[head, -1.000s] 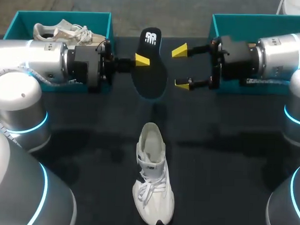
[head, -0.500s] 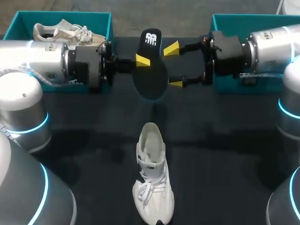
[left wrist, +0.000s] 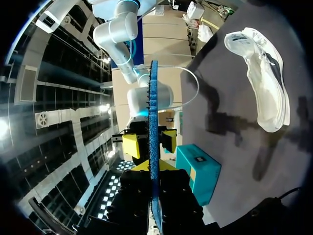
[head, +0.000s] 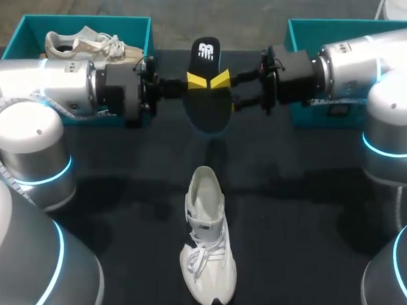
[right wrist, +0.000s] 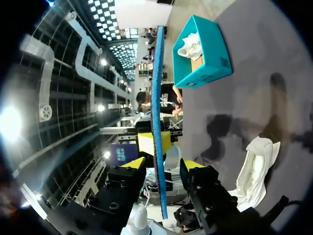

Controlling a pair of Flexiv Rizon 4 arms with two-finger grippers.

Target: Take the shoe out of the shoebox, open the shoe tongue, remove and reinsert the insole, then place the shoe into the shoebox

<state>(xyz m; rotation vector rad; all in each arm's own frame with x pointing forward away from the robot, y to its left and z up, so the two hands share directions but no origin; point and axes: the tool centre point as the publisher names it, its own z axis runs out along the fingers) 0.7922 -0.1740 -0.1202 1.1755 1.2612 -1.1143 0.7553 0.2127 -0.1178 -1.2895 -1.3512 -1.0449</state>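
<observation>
While our left gripper (head: 193,79) clamps the insole (head: 206,109) midair at the far middle, our right gripper (head: 227,92) straddles it, fingers apart and not touching; the shoe (head: 204,249) lies on the table (head: 308,216), near middle.

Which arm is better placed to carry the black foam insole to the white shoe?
Left: the left gripper clamps the black foam insole; the right gripper only straddles it, fingers open.

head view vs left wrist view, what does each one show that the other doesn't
Only head: the left shoebox with a second shoe inside, and the insole's black top. Only left wrist: the insole edge-on, blue, between the right gripper's open fingers. Both: the white shoe on the table and the right shoebox.
</observation>
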